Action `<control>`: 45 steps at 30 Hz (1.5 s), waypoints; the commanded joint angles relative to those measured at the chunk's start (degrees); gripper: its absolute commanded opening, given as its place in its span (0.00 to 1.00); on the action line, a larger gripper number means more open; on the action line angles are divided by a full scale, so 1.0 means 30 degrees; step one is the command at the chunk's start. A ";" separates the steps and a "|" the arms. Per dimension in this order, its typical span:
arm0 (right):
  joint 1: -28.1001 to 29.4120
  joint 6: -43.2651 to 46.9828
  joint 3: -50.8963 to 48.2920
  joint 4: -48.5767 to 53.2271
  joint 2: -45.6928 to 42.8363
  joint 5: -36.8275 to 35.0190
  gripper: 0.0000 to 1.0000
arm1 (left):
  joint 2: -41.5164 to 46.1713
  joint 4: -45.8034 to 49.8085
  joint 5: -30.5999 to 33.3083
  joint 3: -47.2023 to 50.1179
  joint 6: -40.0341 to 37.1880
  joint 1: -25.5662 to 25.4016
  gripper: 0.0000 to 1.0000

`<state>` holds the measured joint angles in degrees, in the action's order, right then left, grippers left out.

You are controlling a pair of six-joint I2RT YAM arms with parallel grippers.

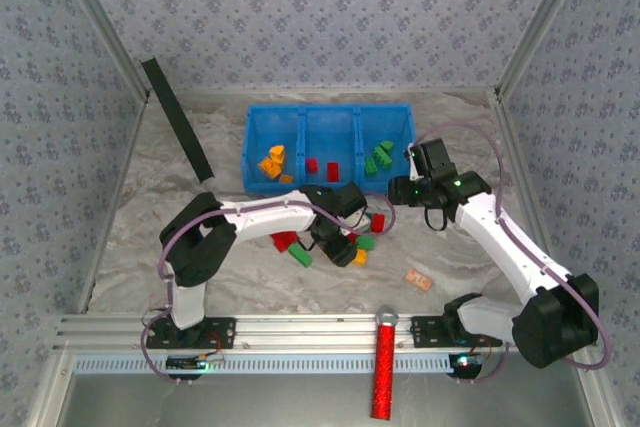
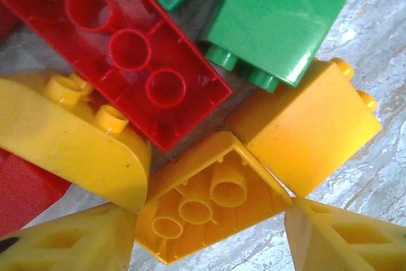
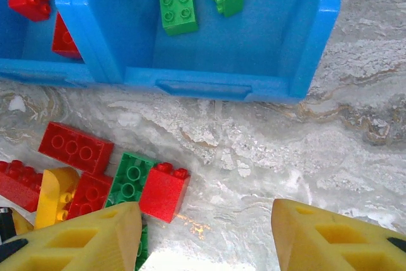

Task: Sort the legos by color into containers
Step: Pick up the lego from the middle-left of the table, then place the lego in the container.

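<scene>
From above, we are seeing the left gripper [image 1: 342, 250] sitting in the loose legos [image 1: 290, 244] at centre, below the bin [image 1: 330, 110], and the right gripper [image 1: 405, 189] hanging to their right. At the left wrist, the jaws are straddling an upturned yellow brick [image 2: 203, 204]; we cannot tell whether they are pinching it. At the right wrist, the jaws are standing open and empty over the table [image 3: 285, 150], with green bricks [image 3: 176, 4] lying in the bin at top.

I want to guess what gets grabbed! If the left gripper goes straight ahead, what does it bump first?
Probably the upside-down yellow plastic brick with hollow tubes, lying just ahead of the left gripper, between its open fingers. Depth is hard to judge.
</scene>
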<state>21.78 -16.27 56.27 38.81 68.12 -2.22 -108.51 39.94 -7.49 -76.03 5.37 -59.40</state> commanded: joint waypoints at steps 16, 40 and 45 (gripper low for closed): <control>-0.0176 -0.0201 0.0270 0.0562 -0.0249 -0.0312 0.59 | -0.0448 -0.1256 -0.1135 0.1391 0.0345 -0.0123 0.66; 0.2880 -0.1358 -0.1033 0.2209 -0.2398 -0.0055 0.58 | 0.4334 0.0551 0.1939 0.0978 0.3698 0.2154 0.26; 0.4582 -0.0905 -0.1595 0.1010 -0.2142 0.0650 0.58 | 0.7390 0.1273 0.1383 0.0560 0.3606 0.4183 0.27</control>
<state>33.56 -18.68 52.21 43.33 61.60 -1.65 -90.52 40.56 -2.72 -72.49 15.77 -49.10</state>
